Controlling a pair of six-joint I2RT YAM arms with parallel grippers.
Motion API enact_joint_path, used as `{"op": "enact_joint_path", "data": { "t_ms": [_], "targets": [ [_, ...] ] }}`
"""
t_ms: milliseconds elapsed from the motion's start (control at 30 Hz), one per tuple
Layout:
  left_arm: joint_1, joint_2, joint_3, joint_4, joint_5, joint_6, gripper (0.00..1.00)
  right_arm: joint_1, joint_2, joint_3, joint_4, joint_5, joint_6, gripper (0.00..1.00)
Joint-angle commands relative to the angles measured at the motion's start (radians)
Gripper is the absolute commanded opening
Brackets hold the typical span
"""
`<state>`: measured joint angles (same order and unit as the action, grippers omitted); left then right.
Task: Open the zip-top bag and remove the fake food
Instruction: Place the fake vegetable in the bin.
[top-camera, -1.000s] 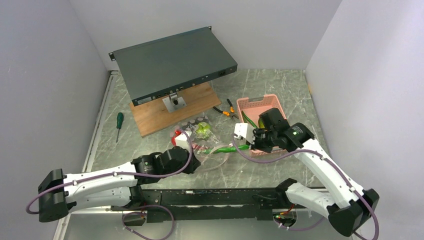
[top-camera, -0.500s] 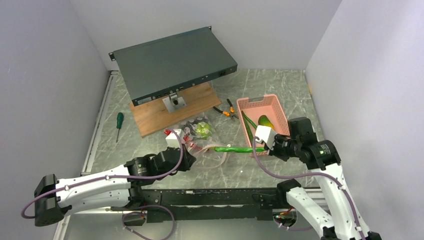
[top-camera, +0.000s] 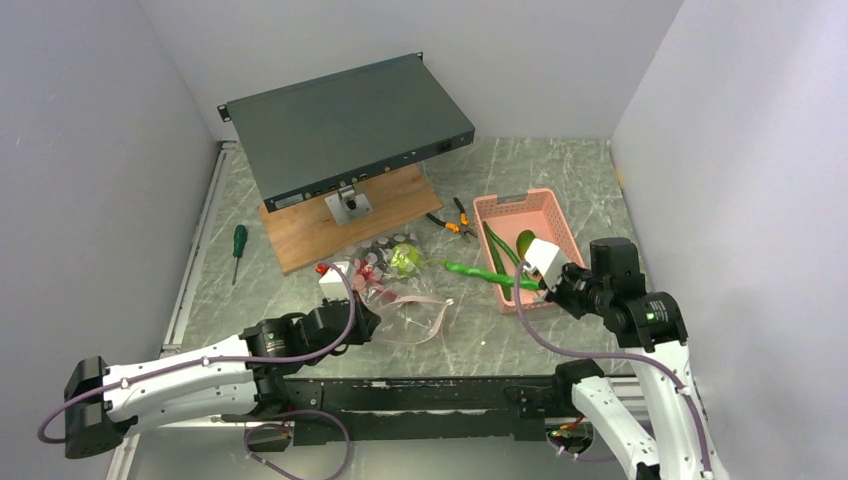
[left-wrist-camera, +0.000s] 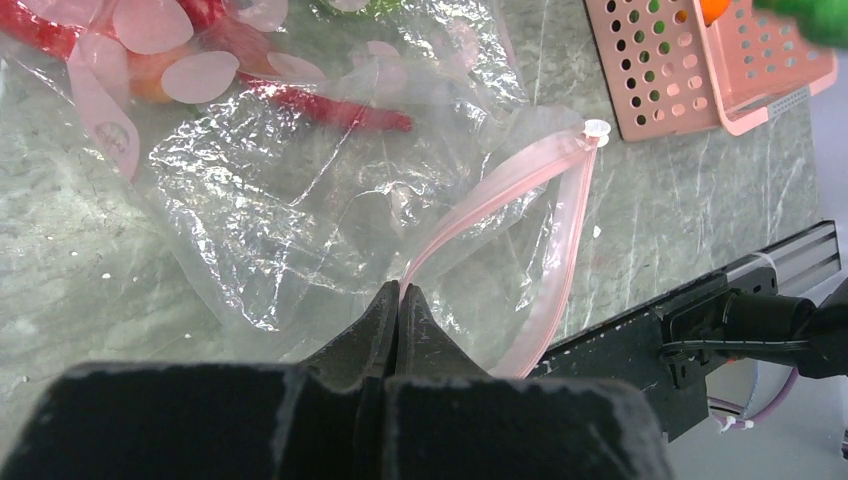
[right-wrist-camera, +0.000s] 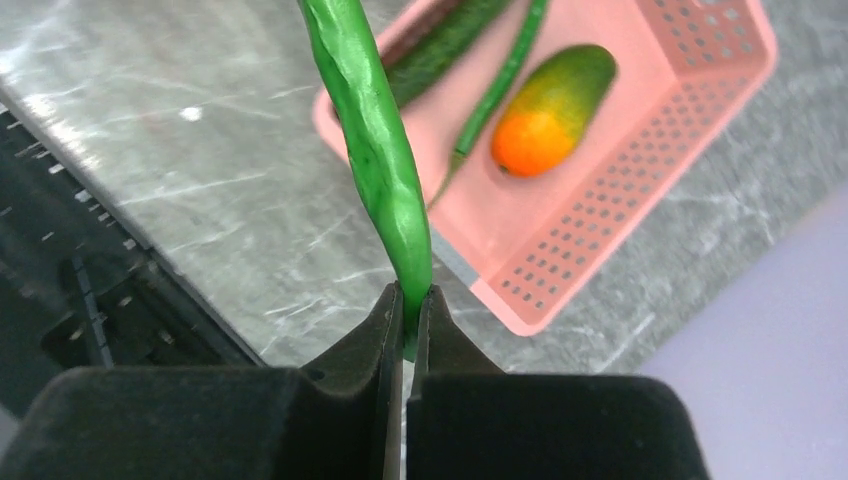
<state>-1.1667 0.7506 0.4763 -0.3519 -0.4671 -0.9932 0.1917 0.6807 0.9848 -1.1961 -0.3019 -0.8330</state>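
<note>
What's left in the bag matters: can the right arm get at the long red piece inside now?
Probably not yet: the right tool is shut on a long green pod by the pink basket, away from the zip-top bag.

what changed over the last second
The right gripper, fingers shut on the long green pod, carried it rightward from the zip-top bag toward the pink basket. The left gripper, clamped on the bag's zip strip, shifted left. Basket, mango, pliers and screwdriver stayed put.
</note>
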Motion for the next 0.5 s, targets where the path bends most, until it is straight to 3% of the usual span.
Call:
{"op": "enact_joint_path", "data": {
  "t_ms": [0,267,467],
  "targets": [
    [-0.004,-0.043,-0.014,-0.002,-0.031,-0.008,0.00,-0.041,-0.004,-0.060,0.227,0.179,0.151,0.00],
    [-0.004,-0.067,-0.034,0.036,-0.007,0.024,0.00,-0.159,0.077,-0.156,0.434,0.271,0.304,0.00],
    [-0.004,-0.080,-0.051,0.063,0.002,0.036,0.00,-0.336,0.214,-0.160,0.466,0.152,0.334,0.00]
  ]
}}
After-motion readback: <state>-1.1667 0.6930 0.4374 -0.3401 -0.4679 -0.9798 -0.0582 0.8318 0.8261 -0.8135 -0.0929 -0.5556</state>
